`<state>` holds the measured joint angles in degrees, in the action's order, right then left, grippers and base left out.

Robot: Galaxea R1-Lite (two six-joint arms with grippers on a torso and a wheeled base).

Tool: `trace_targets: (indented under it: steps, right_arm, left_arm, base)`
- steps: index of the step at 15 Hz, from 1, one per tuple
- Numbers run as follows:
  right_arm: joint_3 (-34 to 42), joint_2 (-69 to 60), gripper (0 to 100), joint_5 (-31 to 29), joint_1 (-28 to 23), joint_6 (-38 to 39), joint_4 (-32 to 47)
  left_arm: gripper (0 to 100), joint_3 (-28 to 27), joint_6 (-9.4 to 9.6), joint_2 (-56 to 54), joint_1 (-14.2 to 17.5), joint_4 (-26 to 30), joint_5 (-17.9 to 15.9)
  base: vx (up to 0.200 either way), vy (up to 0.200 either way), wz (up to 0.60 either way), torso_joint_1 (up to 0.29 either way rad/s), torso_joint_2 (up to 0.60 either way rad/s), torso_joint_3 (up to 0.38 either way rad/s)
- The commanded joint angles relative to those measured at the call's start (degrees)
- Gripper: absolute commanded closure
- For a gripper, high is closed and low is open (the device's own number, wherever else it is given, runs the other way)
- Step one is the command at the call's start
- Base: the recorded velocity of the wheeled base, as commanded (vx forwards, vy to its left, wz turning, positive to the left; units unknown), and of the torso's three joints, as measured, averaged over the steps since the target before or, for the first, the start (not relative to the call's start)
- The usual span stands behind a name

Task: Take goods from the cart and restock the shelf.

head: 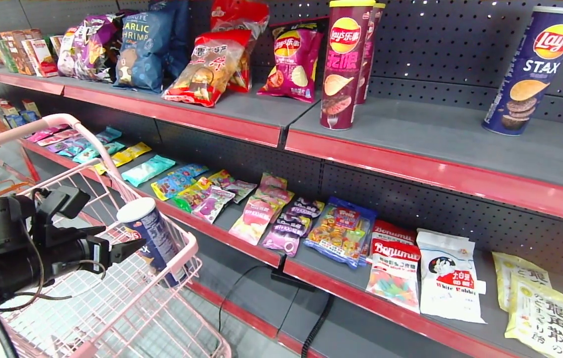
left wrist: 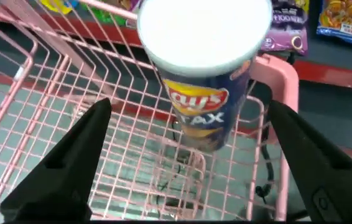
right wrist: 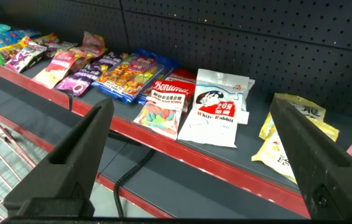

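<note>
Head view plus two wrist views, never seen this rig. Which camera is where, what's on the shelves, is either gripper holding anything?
It's a two-armed robot on wheels. The wide picture comes from a camera on its head; the other two come from cameras on each wrist, so the black prongs framing them are that arm's own gripper. The left gripper is open, one prong each side of a blue cylindrical crisp can with a white lid, which stands tilted in the pink wire shopping cart; nothing is gripped. The right gripper is open and empty, facing the lower grey shelf with a red edge, where flat sweet bags lie. The upper grey shelf holds crisp bags, maroon cans and a matching blue can.
</note>
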<state>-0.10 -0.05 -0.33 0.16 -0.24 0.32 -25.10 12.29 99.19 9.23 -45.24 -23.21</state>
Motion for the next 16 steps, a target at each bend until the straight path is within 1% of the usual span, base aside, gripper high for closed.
trace_targets:
  steps: [1,5,6,8,9,11,13,14,15,16]
  right_arm:
    - [0.0,0.0,0,0.0,0.0,0.0,-0.1]
    - [0.0,0.0,0,0.0,0.0,-0.1,0.0]
    - [0.0,0.0,0,0.0,0.0,-0.1,-0.1]
    - [0.0,0.0,0,0.0,0.0,-0.1,-0.1]
    - [0.0,0.0,0,0.0,0.0,-0.1,-0.1]
    - [0.0,0.0,0,0.0,0.0,-0.1,0.0]
    - [0.0,0.0,0,0.0,0.0,0.0,0.0]
    - [0.0,0.0,0,0.0,0.0,-0.1,-0.1]
    - [0.0,0.0,0,0.1,0.0,-0.1,-0.1]
    - [0.0,0.0,0,0.1,0.0,-0.1,-0.1]
  left_arm:
    - [0,-0.1,0.81,6.3,-0.3,-5.2,-0.9]
    - [0,-2.0,0.81,11.6,-4.2,-11.5,-0.6]
    - [0,-3.0,0.72,12.6,-5.1,-12.0,-0.5]
    - [0,-4.8,0.72,14.0,-5.5,-12.0,-0.4]
    - [100,-5.0,0.81,14.5,-5.7,-12.3,-0.4]
    - [100,-3.6,0.54,13.7,-5.7,-13.5,-0.3]
    - [100,-1.1,-0.33,7.4,-5.3,-12.5,-0.3]
    - [100,-0.9,-1.39,4.0,-4.7,-11.7,-0.3]
    - [100,-1.1,-2.97,-0.8,-4.0,-9.5,-0.2]
    - [100,-1.7,-3.94,-5.8,-3.3,-5.4,-0.2]
  base:
    - [0.000,0.000,0.00,0.000,0.00,0.000]
    - [0.000,0.000,0.00,0.000,0.00,0.000]
    - [0.000,0.000,0.00,0.000,0.00,0.000]
    - [0.000,0.000,0.00,0.000,0.00,0.000]
    - [0.000,0.000,0.00,0.000,0.00,0.000]
    - [0.000,0.000,0.00,0.000,0.00,0.000]
    - [0.000,0.000,0.00,0.000,0.00,0.000]
    - [0.000,0.000,0.00,0.000,0.00,0.000]
    - [0.000,0.000,0.00,0.000,0.00,0.000]
    - [0.000,0.000,0.00,0.000,0.00,0.000]
